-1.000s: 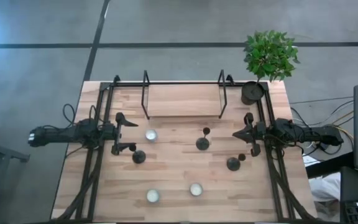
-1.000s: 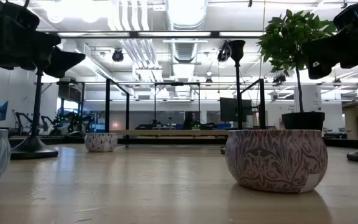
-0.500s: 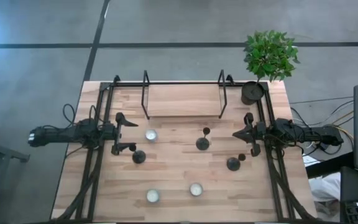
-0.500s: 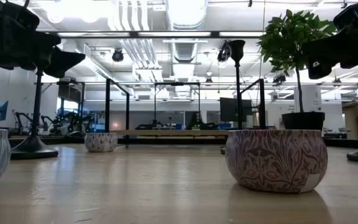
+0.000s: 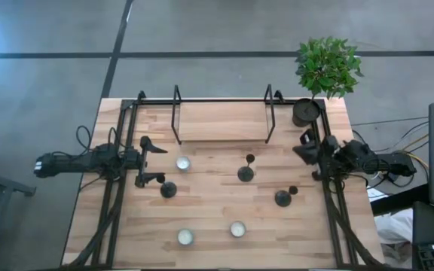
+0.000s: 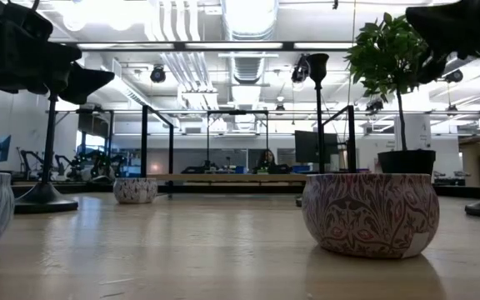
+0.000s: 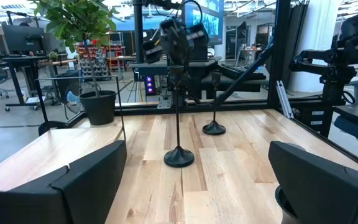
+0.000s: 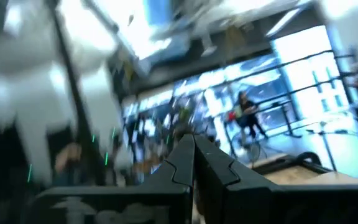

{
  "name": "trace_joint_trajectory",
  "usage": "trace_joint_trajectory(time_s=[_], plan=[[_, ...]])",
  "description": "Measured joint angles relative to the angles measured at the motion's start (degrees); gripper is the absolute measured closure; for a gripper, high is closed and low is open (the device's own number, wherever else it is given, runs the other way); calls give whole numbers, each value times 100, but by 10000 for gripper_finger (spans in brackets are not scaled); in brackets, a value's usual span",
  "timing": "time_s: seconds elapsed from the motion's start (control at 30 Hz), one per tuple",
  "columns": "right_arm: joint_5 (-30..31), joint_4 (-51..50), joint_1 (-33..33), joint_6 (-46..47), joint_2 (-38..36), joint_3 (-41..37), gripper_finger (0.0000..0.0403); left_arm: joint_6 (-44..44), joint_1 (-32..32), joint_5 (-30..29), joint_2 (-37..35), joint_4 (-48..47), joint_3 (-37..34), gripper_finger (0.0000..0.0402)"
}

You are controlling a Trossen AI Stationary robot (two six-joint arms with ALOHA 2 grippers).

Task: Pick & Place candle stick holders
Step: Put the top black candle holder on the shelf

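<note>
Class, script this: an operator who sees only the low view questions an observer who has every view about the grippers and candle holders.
Operator: Is the left gripper holding a holder?
Observer: No, the left gripper is open and empty.
Operator: Where is the nearest holder?
Observer: Its base sits just beyond one fingertip, outside the gap.
Operator: And the right gripper?
Observer: The right gripper is shut on nothing.

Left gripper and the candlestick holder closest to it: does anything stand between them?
Nothing visible does. In the high view the open left gripper sits at the table's left edge, and the nearest candlestick holder stands just beside it. The small patterned bowl lies off to the side, not in the path.
</note>
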Motion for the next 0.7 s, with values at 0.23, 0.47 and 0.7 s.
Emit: trace_joint_trajectory(time_s=[0.23,0.47,0.7], plan=[[473,-195,0,-387,2,4,394,1,-4,0,0,1,0,3],[644,-3265,2,-185,50,500,394,-1,-4,0,0,-1,0,3],[1674,-5181,30,1034,292,1240,394,0,-2,-2,-2,0,0,3]])
